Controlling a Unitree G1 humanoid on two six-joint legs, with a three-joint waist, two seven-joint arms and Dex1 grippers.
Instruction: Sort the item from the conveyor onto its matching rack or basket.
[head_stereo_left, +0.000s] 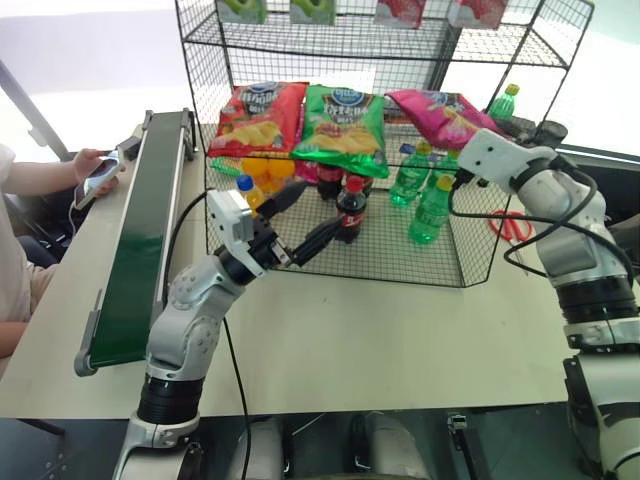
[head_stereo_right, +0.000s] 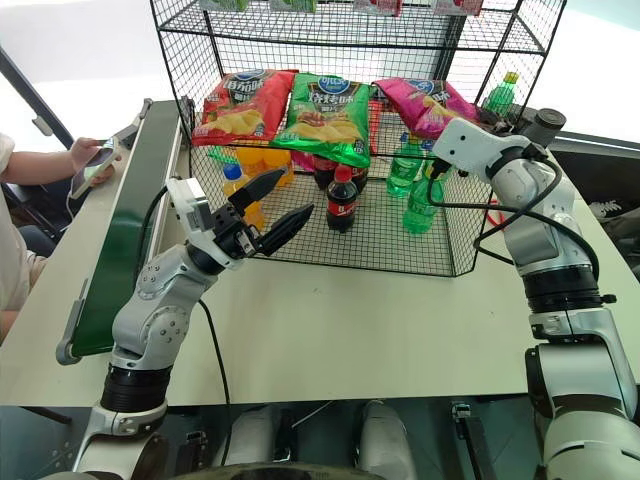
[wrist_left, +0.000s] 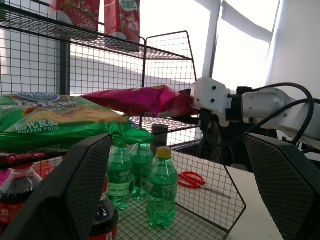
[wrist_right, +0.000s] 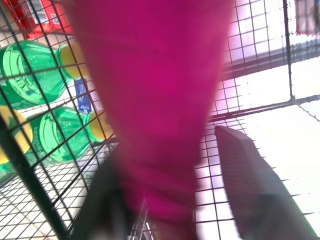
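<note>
Left eye view: pink chip bag (head_stereo_left: 440, 114) slantwise, more left-to-right, on rack (head_stereo_left: 400, 40).

Pink chip bag (head_stereo_left: 440, 115): glossy crinkled foil-like film, as I see it.
Red bag (head_stereo_left: 258, 118) and green bag (head_stereo_left: 345, 122): the same shiny film.
Rack (head_stereo_left: 330, 40): thin black wire mesh, matt coated.
Conveyor (head_stereo_left: 140, 240): matt dark green belt, grey metal rails.
Green bottles (head_stereo_left: 432, 210): clear glossy plastic with yellow caps.
Cola bottle (head_stereo_left: 350, 210): dark glossy plastic.
Table (head_stereo_left: 350, 340): smooth, pale, matt.
Left gripper (head_stereo_left: 298, 217) fingers (wrist_left: 82, 195): black, finely textured pads.
Right gripper (wrist_left: 190, 102) housing: smooth white plastic.
</note>
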